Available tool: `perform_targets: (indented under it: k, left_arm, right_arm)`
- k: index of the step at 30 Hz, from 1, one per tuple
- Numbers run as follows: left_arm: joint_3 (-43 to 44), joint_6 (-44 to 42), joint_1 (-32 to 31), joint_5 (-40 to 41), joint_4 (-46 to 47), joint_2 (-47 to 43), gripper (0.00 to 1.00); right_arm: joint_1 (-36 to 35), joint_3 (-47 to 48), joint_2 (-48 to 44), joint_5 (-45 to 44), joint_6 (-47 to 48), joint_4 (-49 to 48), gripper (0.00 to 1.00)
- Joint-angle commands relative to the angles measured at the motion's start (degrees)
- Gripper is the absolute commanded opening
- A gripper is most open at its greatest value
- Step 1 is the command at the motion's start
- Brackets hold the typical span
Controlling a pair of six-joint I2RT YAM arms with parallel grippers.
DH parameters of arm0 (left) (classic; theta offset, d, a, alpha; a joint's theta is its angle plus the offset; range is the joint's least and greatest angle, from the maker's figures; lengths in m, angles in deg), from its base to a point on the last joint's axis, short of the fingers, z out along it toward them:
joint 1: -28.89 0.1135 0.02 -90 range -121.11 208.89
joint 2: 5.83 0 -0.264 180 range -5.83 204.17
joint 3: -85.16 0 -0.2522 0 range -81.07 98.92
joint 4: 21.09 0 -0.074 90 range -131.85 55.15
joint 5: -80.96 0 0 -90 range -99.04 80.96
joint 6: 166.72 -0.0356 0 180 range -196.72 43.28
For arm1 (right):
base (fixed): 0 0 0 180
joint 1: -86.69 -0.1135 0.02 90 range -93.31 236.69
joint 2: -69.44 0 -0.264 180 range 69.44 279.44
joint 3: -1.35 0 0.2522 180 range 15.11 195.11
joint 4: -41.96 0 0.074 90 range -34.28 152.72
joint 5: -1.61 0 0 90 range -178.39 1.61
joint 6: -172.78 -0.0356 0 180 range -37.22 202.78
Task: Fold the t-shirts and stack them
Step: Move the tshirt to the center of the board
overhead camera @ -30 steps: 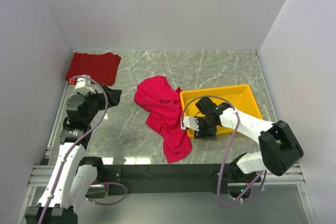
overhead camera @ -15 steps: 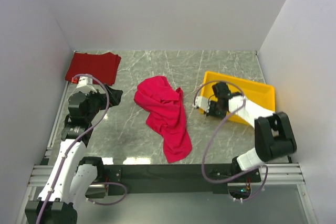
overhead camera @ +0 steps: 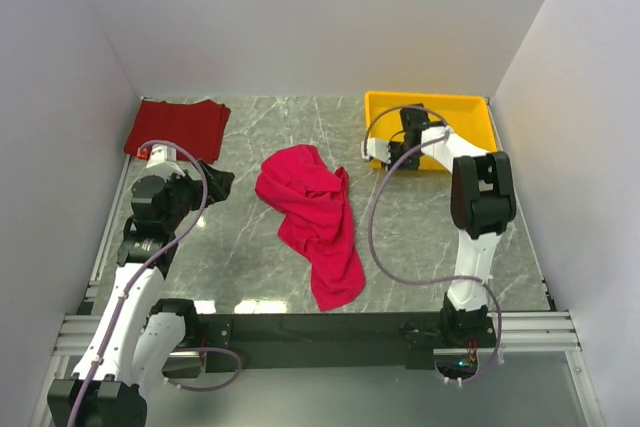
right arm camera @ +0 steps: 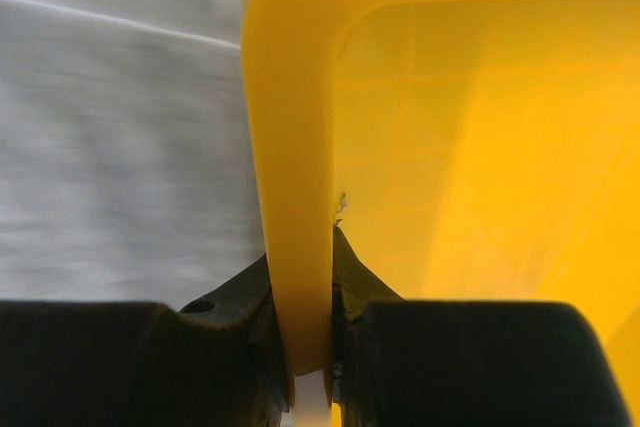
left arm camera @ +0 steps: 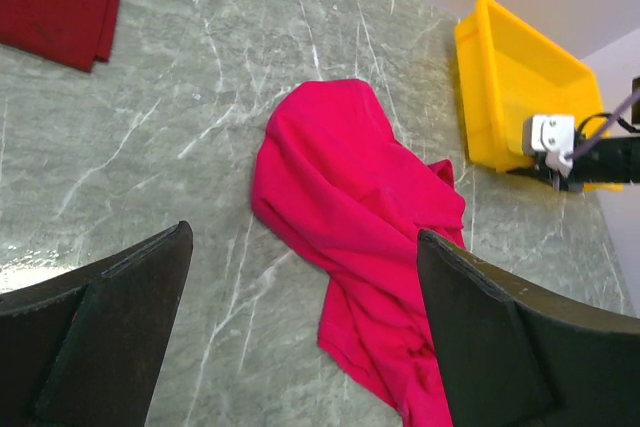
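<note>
So, the crimson shirt [overhead camera: 310, 222] is left crumpled in the middle of the desk [overhead camera: 420, 227], in a long heap running toward the near edge, not folded at all. The maroon shirt [overhead camera: 178, 127] is laid flat and folded in the far left corner, well apart from the crimson one. The left pincer [overhead camera: 213, 182] is held wide open over the left side of the desk, near the maroon shirt's near edge, with nothing gripped. From its wrist view both dark fingers [left arm camera: 110, 327] are seen spread far apart, with the crimson shirt lying on the desk beyond them. The right arm [overhead camera: 480, 197] is stretched out toward the far right corner, where the yellow tray [overhead camera: 445, 107] is sat. The right pincer [right arm camera: 300, 287] is clamped on the tray's near rim. In the wrist view the yellow wall is pinched tight between the two black fingers, one inside the tray and one outside.
</note>
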State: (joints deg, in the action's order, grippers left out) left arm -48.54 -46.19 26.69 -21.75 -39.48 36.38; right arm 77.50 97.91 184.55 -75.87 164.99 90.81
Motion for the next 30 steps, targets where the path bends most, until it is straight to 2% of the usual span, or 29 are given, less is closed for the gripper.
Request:
perform_targets:
  k: [1,7,16,18,19,23,30]
  left_arm:
    - [1.92,1.82,0.00,1.45,0.05,-1.52,0.99]
    - [1.74,3.31,0.00,2.16,0.05,-1.79,1.00]
    - [2.89,3.23,0.00,1.55,0.84,1.11,0.99]
    - [3.06,3.40,0.00,1.46,1.28,1.38,0.99]
    - [3.06,3.58,0.00,1.37,1.46,1.64,0.99]
    - [2.80,4.02,0.00,1.28,2.16,1.82,0.99]
    - [2.54,4.02,0.00,0.93,2.69,1.82,0.99]
  right_arm:
    - [3.30,9.90,3.27,-1.61,4.27,-0.29,0.06]
    - [5.85,16.67,10.38,-2.32,9.72,-0.12,0.07]
    - [7.17,24.86,17.33,-3.63,10.42,0.15,0.17]
    - [7.26,25.91,17.87,-3.99,10.16,0.50,0.23]
    - [7.26,25.92,18.04,-4.16,9.90,0.42,0.28]
    - [7.34,24.60,17.43,-4.43,9.55,-1.16,0.33]
    - [7.43,21.53,15.06,-4.16,7.52,-1.34,0.36]
